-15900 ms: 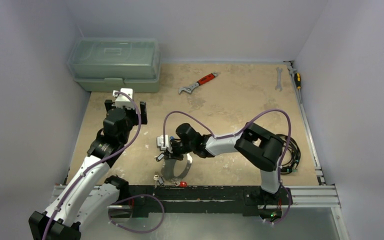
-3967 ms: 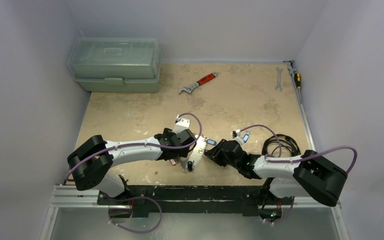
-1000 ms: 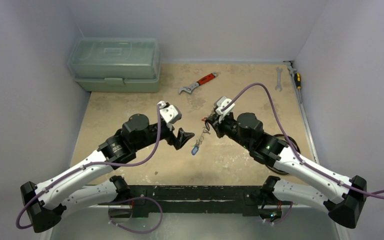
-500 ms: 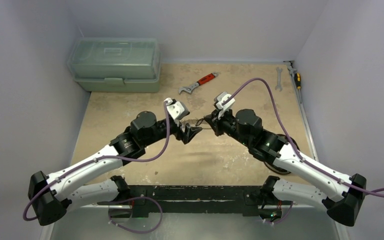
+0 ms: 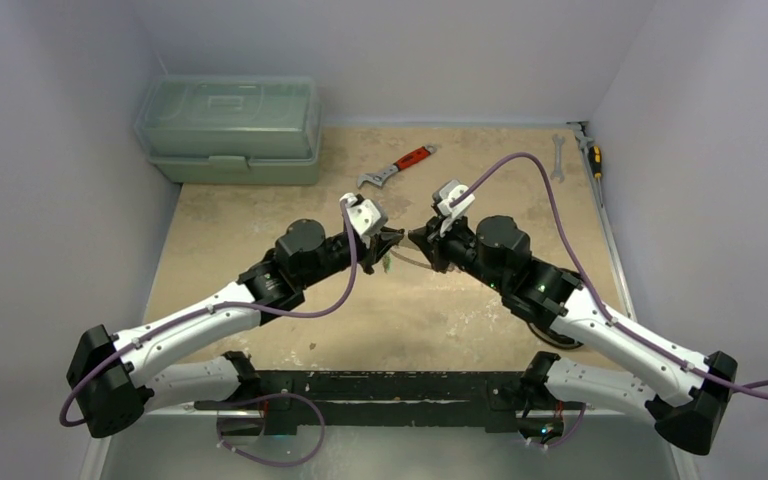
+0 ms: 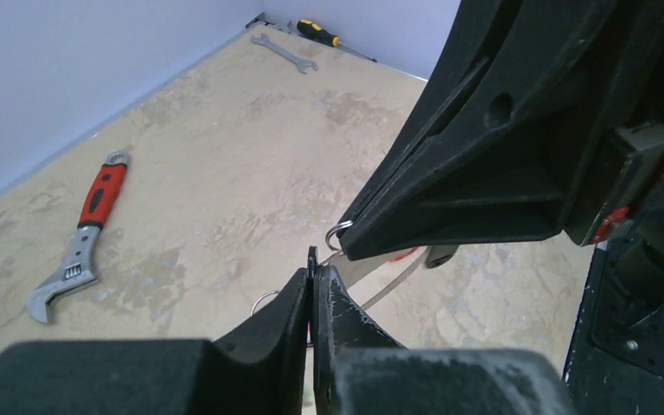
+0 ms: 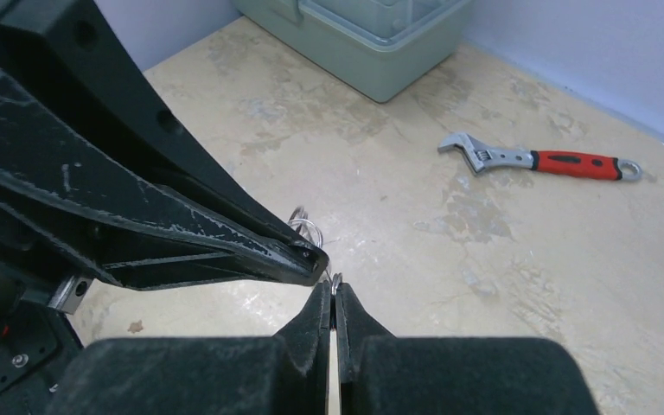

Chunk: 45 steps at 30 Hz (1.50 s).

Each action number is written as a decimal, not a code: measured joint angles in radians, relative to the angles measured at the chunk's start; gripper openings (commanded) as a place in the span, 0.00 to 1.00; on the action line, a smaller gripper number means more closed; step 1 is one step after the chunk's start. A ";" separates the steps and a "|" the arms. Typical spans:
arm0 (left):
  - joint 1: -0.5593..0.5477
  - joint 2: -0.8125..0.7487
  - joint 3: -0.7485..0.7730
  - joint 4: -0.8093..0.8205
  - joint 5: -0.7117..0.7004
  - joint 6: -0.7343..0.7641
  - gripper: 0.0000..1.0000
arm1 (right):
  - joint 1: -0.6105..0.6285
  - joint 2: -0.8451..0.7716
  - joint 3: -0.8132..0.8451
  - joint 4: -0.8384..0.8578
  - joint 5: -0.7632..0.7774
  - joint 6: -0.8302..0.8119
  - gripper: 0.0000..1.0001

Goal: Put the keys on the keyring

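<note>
High above the counter (image 5: 500,180), the right claw (image 7: 330,298) pinches the keyring (image 5: 415,261) by its end. The left claw (image 6: 314,281) is pressed together on a thin edge I cannot name, with the keys (image 5: 385,265) dangling beneath. The claw tips almost touch, so a slightly misaligned pull could bend the wire or spill the keys.

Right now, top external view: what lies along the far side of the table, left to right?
pale green plastic toolbox → red-handled adjustable wrench → silver open-ended spanner → yellow-and-black-handled screwdriver
</note>
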 measured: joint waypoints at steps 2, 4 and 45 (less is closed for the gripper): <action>0.000 0.000 0.000 0.019 0.008 0.000 0.00 | -0.001 0.000 0.000 -0.008 0.003 0.003 0.00; 0.000 0.000 -0.001 0.024 0.014 0.000 0.00 | -0.001 -0.001 0.000 -0.016 0.004 0.004 0.00; 0.002 -0.185 0.201 -0.367 0.266 0.190 0.64 | 0.002 -0.238 -0.169 0.176 -0.368 -0.150 0.00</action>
